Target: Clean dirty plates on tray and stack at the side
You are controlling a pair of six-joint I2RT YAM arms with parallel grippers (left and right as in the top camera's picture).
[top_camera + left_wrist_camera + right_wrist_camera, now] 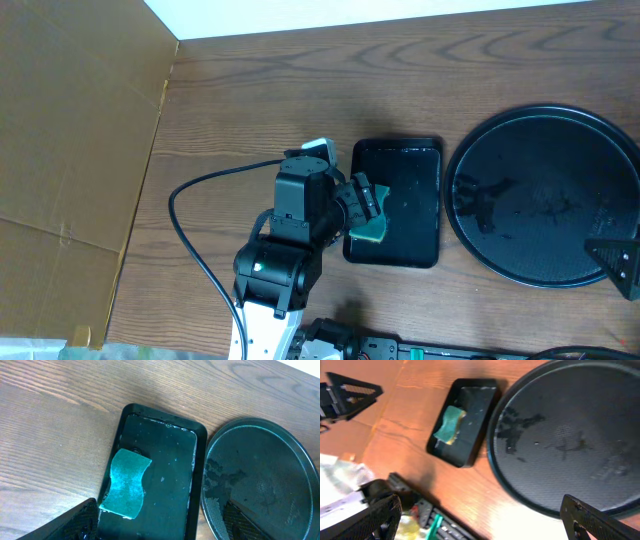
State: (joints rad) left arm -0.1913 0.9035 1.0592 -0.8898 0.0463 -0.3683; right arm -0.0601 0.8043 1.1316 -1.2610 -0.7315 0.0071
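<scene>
Both grippers stood open, empty: the left gripper (368, 203) over a teal sponge (126, 483) in a small rectangular black tray (170, 470), the right gripper (615, 262) at the large round black tray (545, 200), with no plates in view. A skewed pinch could shove the sponge's tray.

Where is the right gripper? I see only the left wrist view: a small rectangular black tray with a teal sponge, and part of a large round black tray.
Observer: The right gripper hangs open over the lower right rim of the large round black tray, as overhead shows.
Operator: Are any plates on the tray part hidden from me?
Observer: No; overhead, the whole tray holds no plates, only wet streaks.
Operator: What is on the left side of the wooden table?
Observer: A large brown cardboard sheet covers it.
</scene>
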